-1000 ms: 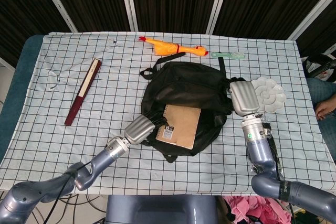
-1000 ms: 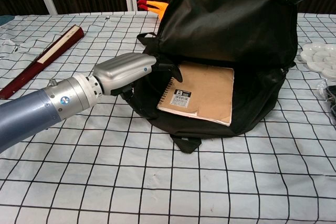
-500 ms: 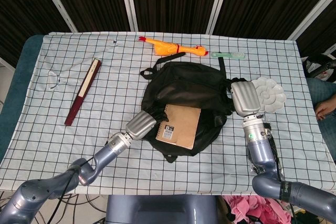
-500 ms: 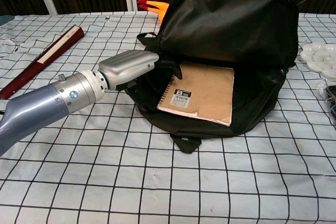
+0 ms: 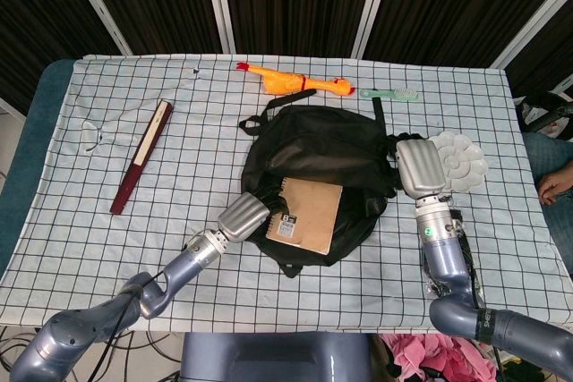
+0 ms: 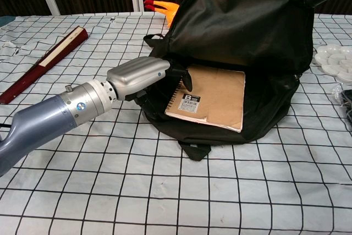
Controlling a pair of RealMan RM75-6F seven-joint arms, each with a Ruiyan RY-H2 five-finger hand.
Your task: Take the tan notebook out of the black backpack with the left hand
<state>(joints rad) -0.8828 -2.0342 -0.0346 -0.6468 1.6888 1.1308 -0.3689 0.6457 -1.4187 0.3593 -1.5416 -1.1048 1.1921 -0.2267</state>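
Note:
The black backpack (image 5: pixel 313 145) lies mid-table with its mouth open toward me, and in the chest view the backpack (image 6: pixel 236 20) has its flap raised. The tan spiral notebook (image 5: pixel 307 214) lies inside the open backpack; it shows as a tan notebook (image 6: pixel 214 97) with a barcode label. My left hand (image 5: pixel 243 216) is at the notebook's spiral edge. In the chest view that left hand (image 6: pixel 140 74) has its dark fingertips (image 6: pixel 186 81) over the notebook's top left corner, touching it, with no clear grip. My right hand (image 5: pixel 419 167) holds the backpack's right upper edge up.
A dark red folded fan (image 5: pixel 141 157) lies at the left. A yellow rubber chicken (image 5: pixel 291 80) and a green brush (image 5: pixel 390 93) lie behind the backpack. A white flower-shaped dish (image 5: pixel 461 158) sits by my right hand. The checked cloth (image 5: pixel 107 239) covers the table.
My left hand has hardly moved; its fingertips still reach over the notebook's spiral corner. The right hand and backpack have hardly moved.

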